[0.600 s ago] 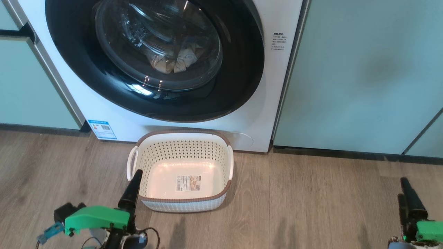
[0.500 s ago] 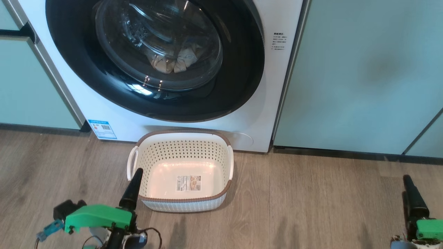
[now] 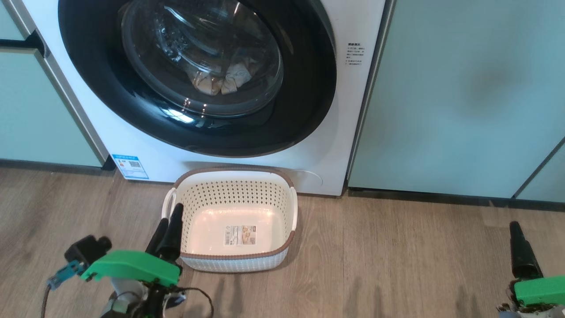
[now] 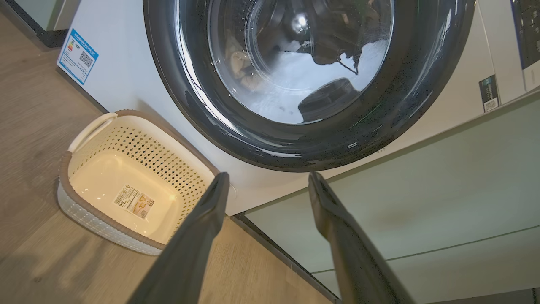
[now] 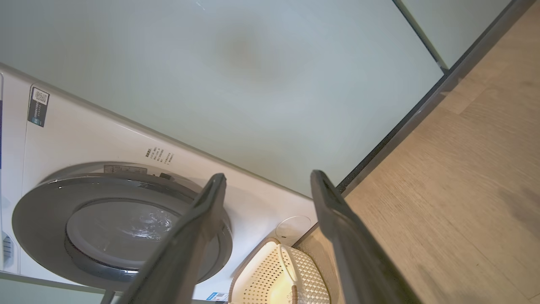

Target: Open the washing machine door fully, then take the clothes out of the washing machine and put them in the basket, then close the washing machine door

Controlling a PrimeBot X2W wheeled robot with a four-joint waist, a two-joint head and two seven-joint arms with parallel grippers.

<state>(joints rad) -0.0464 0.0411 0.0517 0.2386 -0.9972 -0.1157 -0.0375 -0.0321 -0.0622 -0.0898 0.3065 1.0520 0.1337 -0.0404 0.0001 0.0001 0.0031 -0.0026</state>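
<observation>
Presently on view:

- Washer [image 3: 353, 110]: white front-loader set between pale green panels [image 3: 463, 88].
- Door [image 3: 300, 101]: wide black rim with a clear bulging centre, closed against the washer front.
- Clothes [image 3: 225, 79]: cream bundle inside the washer, seen through the door. It may be two or three pieces, as the curved pane blurs them.
- Basket [image 3: 234, 170]: cream with a brown rim and perforated sides. It stands on the wooden floor [image 3: 397, 265] just before the washer, below the door, with a label [image 3: 239, 234] stuck on its bottom.
- Left hand [image 4: 268, 176]: fingers apart, gripping nothing, just beside the basket's near left corner.
- Right hand [image 5: 268, 175]: fingers apart, gripping nothing, over the floor well right of the basket.
</observation>
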